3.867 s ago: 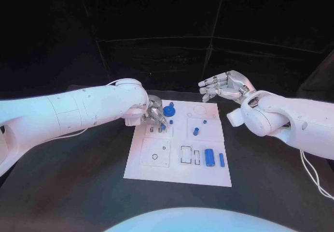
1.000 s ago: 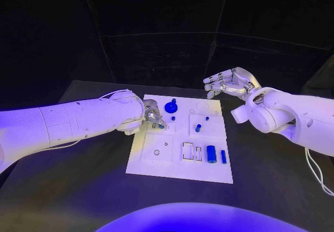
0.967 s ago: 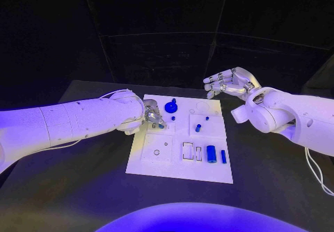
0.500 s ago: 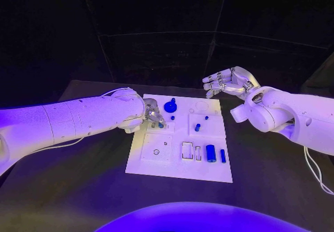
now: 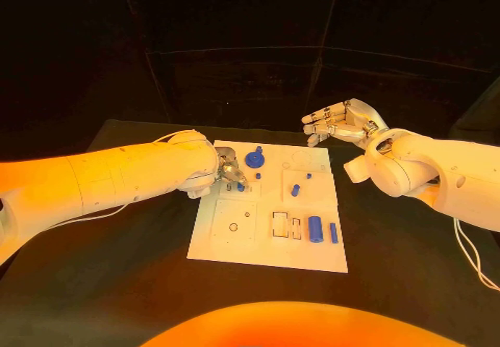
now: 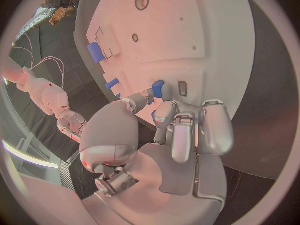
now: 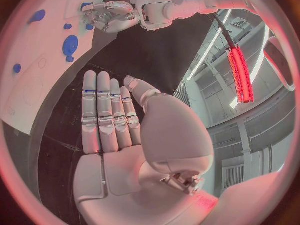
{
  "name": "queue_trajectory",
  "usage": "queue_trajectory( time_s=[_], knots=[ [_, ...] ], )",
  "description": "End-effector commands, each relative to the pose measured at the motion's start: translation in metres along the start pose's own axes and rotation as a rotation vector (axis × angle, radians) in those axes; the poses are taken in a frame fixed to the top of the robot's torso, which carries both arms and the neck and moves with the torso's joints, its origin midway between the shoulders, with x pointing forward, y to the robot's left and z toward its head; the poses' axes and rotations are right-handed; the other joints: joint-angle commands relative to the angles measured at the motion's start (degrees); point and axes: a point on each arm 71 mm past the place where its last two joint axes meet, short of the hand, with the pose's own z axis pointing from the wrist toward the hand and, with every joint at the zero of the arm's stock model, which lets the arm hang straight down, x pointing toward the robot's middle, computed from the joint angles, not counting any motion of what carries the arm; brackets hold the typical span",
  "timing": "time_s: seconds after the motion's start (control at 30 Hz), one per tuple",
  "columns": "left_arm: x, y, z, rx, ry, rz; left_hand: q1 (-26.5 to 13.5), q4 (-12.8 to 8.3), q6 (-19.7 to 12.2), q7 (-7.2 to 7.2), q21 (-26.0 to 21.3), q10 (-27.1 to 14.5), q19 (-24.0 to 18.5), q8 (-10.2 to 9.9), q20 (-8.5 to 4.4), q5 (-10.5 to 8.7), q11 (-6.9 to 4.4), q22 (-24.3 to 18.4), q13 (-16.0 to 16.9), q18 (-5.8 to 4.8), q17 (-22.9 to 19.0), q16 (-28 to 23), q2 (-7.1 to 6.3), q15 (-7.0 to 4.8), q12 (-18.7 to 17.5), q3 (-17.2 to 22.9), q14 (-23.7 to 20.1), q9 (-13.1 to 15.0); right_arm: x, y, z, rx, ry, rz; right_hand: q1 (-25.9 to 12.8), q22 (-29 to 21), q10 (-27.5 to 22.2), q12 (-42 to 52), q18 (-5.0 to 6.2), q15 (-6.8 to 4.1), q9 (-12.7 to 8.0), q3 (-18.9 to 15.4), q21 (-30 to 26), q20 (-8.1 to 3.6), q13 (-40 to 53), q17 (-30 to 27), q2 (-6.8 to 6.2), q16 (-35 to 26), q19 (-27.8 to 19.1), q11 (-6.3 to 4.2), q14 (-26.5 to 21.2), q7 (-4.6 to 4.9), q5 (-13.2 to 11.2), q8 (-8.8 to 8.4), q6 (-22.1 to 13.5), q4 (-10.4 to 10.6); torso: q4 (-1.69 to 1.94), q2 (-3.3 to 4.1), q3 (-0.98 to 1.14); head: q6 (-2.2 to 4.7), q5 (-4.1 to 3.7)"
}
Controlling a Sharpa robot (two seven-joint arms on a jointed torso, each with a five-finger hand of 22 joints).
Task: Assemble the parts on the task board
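Note:
The white task board (image 5: pixel 221 246) lies in the middle of the black table. My left hand (image 5: pixel 228 172) is over its far left part and pinches a small blue part (image 5: pixel 238 186) between thumb and a finger. The left wrist view shows that small blue part (image 6: pixel 157 88) low over the board (image 6: pixel 200 40), beside a small slot (image 6: pixel 182 88). My right hand (image 5: pixel 339 122) is raised past the board's far right corner, its fingers (image 7: pixel 105 116) straight and together, holding nothing.
More blue parts are on the board: a round disc with a knob (image 5: pixel 255 160), a short peg (image 5: pixel 295 191), a thick cylinder (image 5: pixel 315 228) and a thin one (image 5: pixel 332 232) near the right edge. Bare black table (image 5: pixel 94 275) surrounds the board.
The head camera has shifted slightly. My left hand keeps the small blue part at the same spot on the board. My right hand stays raised and open.

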Motion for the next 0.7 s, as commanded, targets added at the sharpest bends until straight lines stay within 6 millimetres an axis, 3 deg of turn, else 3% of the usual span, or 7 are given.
queue_trajectory(
  time_s=[0.03, 0.17, 0.27, 0.43, 0.6, 0.63, 0.7],
  knots=[
    [0.0058, -0.0013, 0.0008, -0.002, 0.041, 0.009, -0.5, 0.7, 0.7, -0.13, 0.4, 0.6, 0.1, -0.2, -0.38, 0.14, -0.13, 0.1, 0.2, -0.94, 15.1, 0.4, 0.26, -0.45, 0.3, -0.7, 6.2, -0.1, 0.0008, 0.002, 0.0005, -0.009, 0.01, 0.001, -0.4, -0.1, 0.2, -0.3, 0.64, -0.07, 0.0, -0.3, -0.2, 0.0, -0.1, -0.1, -0.02, -0.3, 0.2, 0.11, 0.5, 0.28, 0.3, -0.32, 0.1, -0.1, 0.03, -0.02, -0.02, -0.11, -0.09],
    [0.0054, -0.0012, 0.0012, -0.004, 0.041, 0.009, -1.3, 1.4, 1.1, -0.22, 0.4, 0.7, 0.1, -0.3, -0.46, 0.06, -0.2, 0.3, 0.4, -0.97, 15.1, 0.4, 0.04, -0.52, 0.5, -2.3, 6.2, -0.2, 0.0014, 0.0022, 0.0007, -0.01, 0.014, 0.002, -1.1, -0.2, 0.2, -0.4, 0.61, 0.02, -0.1, -0.6, -0.5, 0.11, -0.2, -0.2, -0.16, -0.5, 0.2, 0.17, 0.6, 0.33, 0.6, -0.37, 0.0, 0.3, 0.08, -0.01, 0.01, -0.18, -0.15],
    [0.005, -0.0009, 0.0015, -0.007, 0.04, 0.009, -2.2, 2.2, 1.4, -0.26, 0.5, 0.8, 0.2, -0.4, -0.48, 0.0, -0.24, 0.5, 0.6, -1.02, 15.1, 0.4, -0.16, -0.54, 0.6, -4.1, 6.2, -0.4, 0.0016, 0.0023, 0.0008, -0.011, 0.016, 0.003, -1.9, -0.5, 0.2, -0.4, 0.64, 0.04, -0.1, -0.8, -0.9, 0.21, -0.4, -0.4, -0.45, -0.8, 0.4, 0.18, 0.8, 0.3, 2.1, -0.39, -0.1, 0.7, 0.03, -0.04, -0.01, -0.18, -0.14],
    [0.0044, -0.0002, 0.0018, -0.012, 0.037, 0.008, -4.9, 5.0, 2.3, -0.22, 0.7, 1.0, 0.4, -0.5, -0.5, -0.45, -0.18, 0.9, 1.1, -1.1, 15.1, 0.4, -1.25, -0.51, 1.0, -11.1, 6.2, -0.5, 0.0016, 0.0023, 0.0008, -0.012, 0.017, 0.003, -2.4, -0.8, 0.2, -0.4, 0.66, 0.06, 0.0, -1.0, -1.3, 0.28, -0.6, -0.5, -0.65, -1.0, 0.6, 0.2, 0.9, 0.3, 3.1, -0.39, -0.1, 1.0, 0.08, -0.04, -0.03, -0.25, -0.19],
    [0.0033, 0.0007, 0.0019, -0.015, 0.027, 0.002, -4.5, 6.6, 2.6, -0.56, 0.7, 1.0, 0.5, -0.9, -0.64, -0.45, -0.14, 1.1, 1.4, -1.11, 15.1, 0.4, -0.82, -0.69, 1.1, -17.3, 6.2, -0.8, 0.0016, 0.0023, 0.0008, -0.012, 0.018, 0.003, -2.6, -0.9, 0.2, -0.4, 0.66, 0.08, 0.0, -1.0, -1.4, 0.3, -0.7, -0.5, -0.69, -1.1, 0.6, 0.21, 1.0, 0.31, 3.3, -0.38, -0.1, 1.2, 0.07, -0.03, -0.02, -0.22, -0.19],
    [0.0031, 0.001, 0.0018, -0.015, 0.025, 0.0, -4.3, 7.1, 2.6, -0.38, 0.7, 1.0, 0.5, -1.0, -0.63, -2.46, -0.34, 1.1, 1.4, -1.13, 15.1, 0.4, -0.64, -0.7, 1.1, -19.1, 6.2, -0.9, 0.0015, 0.0022, 0.0008, -0.012, 0.018, 0.003, -2.7, -0.9, 0.2, -0.4, 0.66, 0.08, 0.0, -1.1, -1.4, 0.3, -0.7, -0.5, -0.69, -1.1, 0.6, 0.21, 1.0, 0.31, 3.3, -0.38, -0.1, 1.2, 0.09, -0.03, -0.03, -0.21, -0.2],
    [0.0026, 0.0018, 0.0015, -0.016, 0.02, -0.003, -3.9, 7.5, 2.7, -0.41, 0.7, 1.0, 0.5, -1.1, -0.67, -3.58, -0.35, 1.1, 1.5, -1.12, 15.1, 0.4, -0.38, -0.71, 1.1, -20.5, 6.2, -1.0, 0.0014, 0.0022, 0.0007, -0.012, 0.017, 0.003, -2.7, -1.0, 0.2, -0.4, 0.67, 0.08, 0.0, -1.1, -1.5, 0.31, -0.7, -0.6, -0.69, -1.1, 0.7, 0.21, 1.0, 0.3, 3.4, -0.38, -0.2, 1.2, 0.09, -0.05, -0.05, -0.17, -0.22]
  ],
)
